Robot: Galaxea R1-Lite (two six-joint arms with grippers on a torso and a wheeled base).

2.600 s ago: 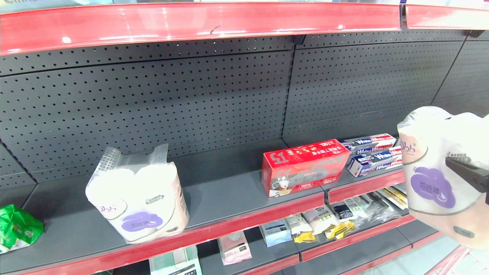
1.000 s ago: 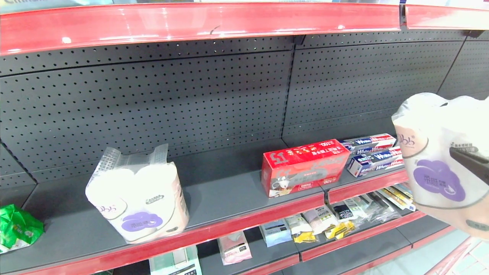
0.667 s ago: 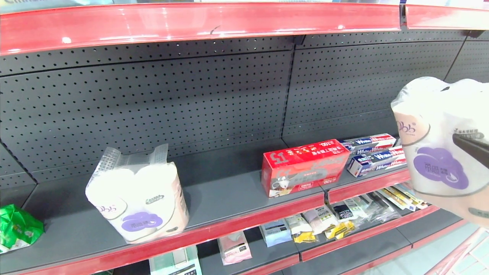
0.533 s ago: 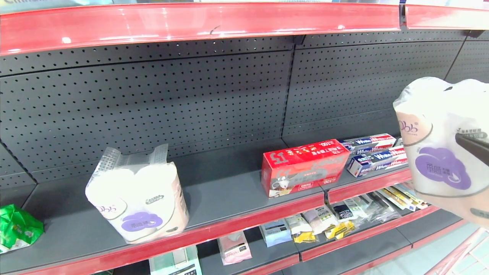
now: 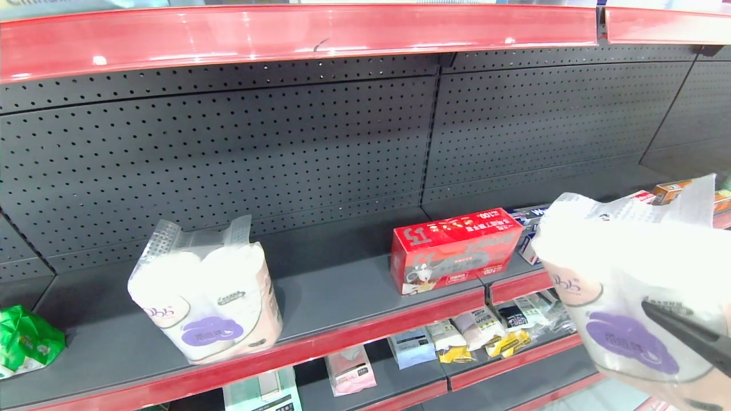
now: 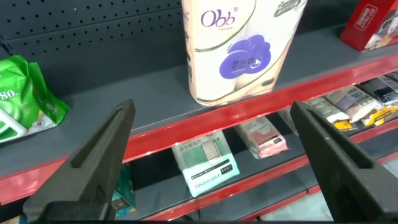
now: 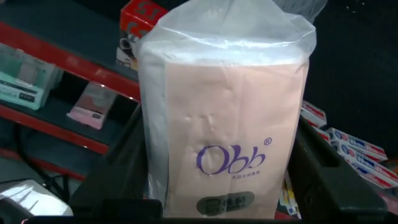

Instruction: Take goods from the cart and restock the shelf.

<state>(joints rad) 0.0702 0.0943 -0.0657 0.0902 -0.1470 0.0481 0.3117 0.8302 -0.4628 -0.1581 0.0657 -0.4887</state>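
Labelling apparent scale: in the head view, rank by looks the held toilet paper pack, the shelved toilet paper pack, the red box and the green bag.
1. held toilet paper pack, though nearness inflates it
2. shelved toilet paper pack
3. red box
4. green bag, cut by the edge

Head overview, wrist close-ups, shared shelf [image 5: 342, 285]

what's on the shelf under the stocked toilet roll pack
Below the toilet roll pack, the lower shelf holds a green-and-white packet and a pink packet lying flat. Anything farther back is covered by the upper shelf's red lip.
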